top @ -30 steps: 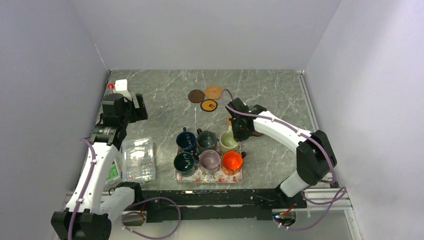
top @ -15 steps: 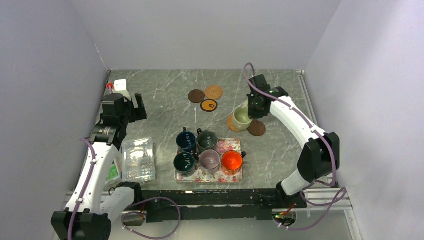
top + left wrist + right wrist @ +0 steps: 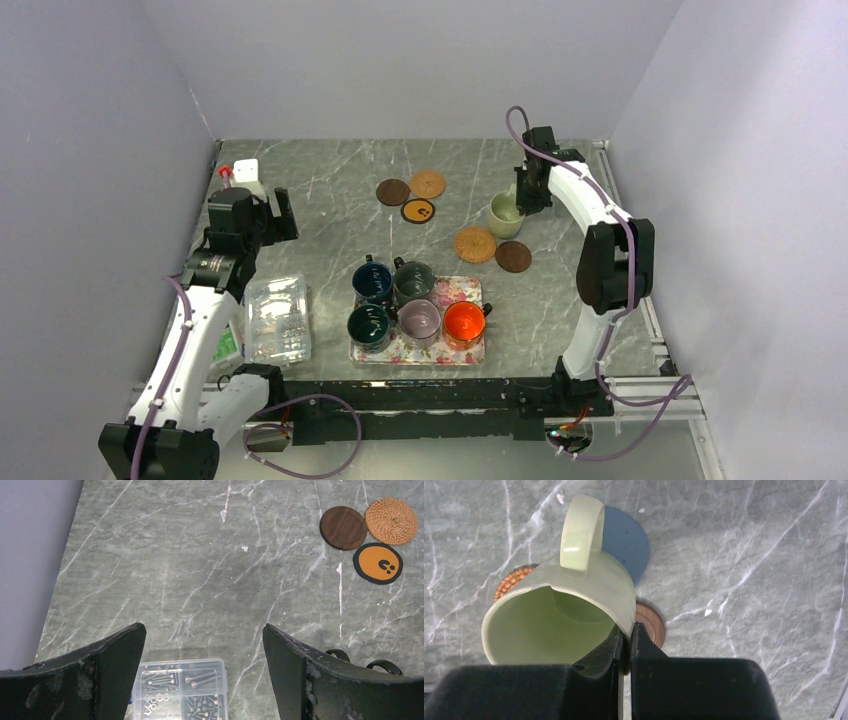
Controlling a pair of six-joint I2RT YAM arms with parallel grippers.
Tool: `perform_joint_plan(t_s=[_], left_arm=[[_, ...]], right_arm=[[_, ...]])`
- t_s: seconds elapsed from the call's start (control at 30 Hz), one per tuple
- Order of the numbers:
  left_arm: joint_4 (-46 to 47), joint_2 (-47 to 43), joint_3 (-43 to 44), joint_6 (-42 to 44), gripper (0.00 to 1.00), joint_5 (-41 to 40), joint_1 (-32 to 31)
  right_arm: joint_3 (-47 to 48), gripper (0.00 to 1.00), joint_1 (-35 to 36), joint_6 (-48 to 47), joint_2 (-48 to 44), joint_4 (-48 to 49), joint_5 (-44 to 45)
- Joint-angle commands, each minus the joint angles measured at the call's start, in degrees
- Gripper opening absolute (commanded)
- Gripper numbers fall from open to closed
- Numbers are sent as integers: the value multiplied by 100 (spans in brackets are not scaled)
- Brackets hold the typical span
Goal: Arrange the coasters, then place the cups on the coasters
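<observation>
Cup [image 3: 559, 615] of pale cream-green is hanging from the right pincer [image 3: 626, 642], which is squeezing shut on one side of its wall, one finger inside the rim and one outside, with the handle pointing away from the wrist. It is hovering over the far right part of the desk [image 3: 330, 200], just beyond a tan woven coaster [image 3: 475, 244] and a dark brown coaster [image 3: 513, 256], and seems to be above neither; the shadow on the stone suggests it is riding clear of the surface. Three more coasters [image 3: 418, 211] are lying clustered at the far middle, and five other cups [image 3: 419, 320] are waiting on the flowered tray [image 3: 400, 352] near the arm bases. Such a thin, one-sided pinch is risking a swing or slip of the cup, and because the two nearby coasters are lying just beside each other, a careless descent could be landing it half on an edge or nudging one out of place. The right arm is reaching far out, elbow raised, forearm stretching to the desk's far right corner and wrist turning down. The left pincer [image 3: 202, 640] is gaping wide and empty, its arm bending up along the left edge above the clear parts box [image 3: 277, 318].
</observation>
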Motion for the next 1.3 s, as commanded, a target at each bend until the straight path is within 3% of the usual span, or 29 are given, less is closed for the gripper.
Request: perform_joint_plan(t_s=[0.0, 1.27], left_arm=[[99, -146, -25, 79, 94, -145, -50], [92, -32, -34, 88, 94, -77, -92]], right_arm=[[536, 0, -100, -146, 24, 451, -237], [567, 0, -385, -368, 608, 607, -285]])
